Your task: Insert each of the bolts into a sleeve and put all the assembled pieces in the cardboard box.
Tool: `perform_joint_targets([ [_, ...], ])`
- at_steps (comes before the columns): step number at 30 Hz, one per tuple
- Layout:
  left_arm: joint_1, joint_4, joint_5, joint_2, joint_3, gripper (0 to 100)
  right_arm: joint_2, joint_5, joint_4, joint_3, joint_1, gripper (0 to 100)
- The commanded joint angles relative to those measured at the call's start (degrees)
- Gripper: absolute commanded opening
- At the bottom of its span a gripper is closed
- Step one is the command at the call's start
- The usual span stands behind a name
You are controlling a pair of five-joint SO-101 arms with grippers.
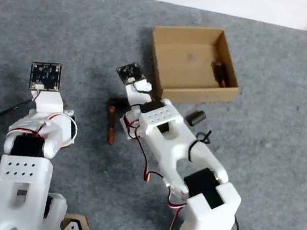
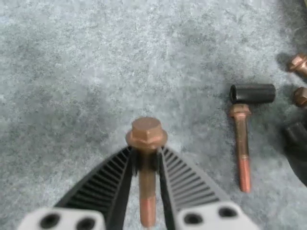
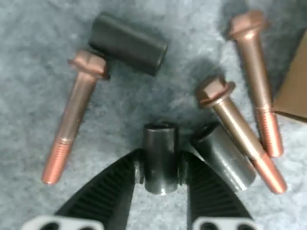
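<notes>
Left gripper: hovering at 9 o'clock above the grey mat, fingers pinching a copper bolt by its shank, head pointing outward
Loose bolts: three are lying bare beside the right arm
Loose sleeves: three are lying empty among them
Right gripper: down at the mat just off centre, toward 11 o'clock, fingers closing around a dark sleeve
Cardboard box: sitting at 1 o'clock, holding one assembled piece
Progress: seemingly one piece is boxed; the held bolt is awaiting a sleeve, three more sets are waiting
</notes>
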State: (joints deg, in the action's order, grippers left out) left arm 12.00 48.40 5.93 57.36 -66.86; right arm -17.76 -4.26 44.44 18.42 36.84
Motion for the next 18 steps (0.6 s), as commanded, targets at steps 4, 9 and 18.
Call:
perform_joint_targets([
  [4, 0.13, -1.05, 0.18, 1.27, 0.40, 1, -0.84, -0.18, -0.40, -1.19, -0.13, 9.4],
  [9, 0.13, -1.05, 0.18, 1.27, 0.40, 1, -0.75, -0.35, -0.40, -1.19, -0.22, 0.2],
  [18, -1.36, -5.19, 0.62, 1.71, -1.89, 1, 8.57, -0.62, 0.75, -1.10, -0.13, 0.5],
])
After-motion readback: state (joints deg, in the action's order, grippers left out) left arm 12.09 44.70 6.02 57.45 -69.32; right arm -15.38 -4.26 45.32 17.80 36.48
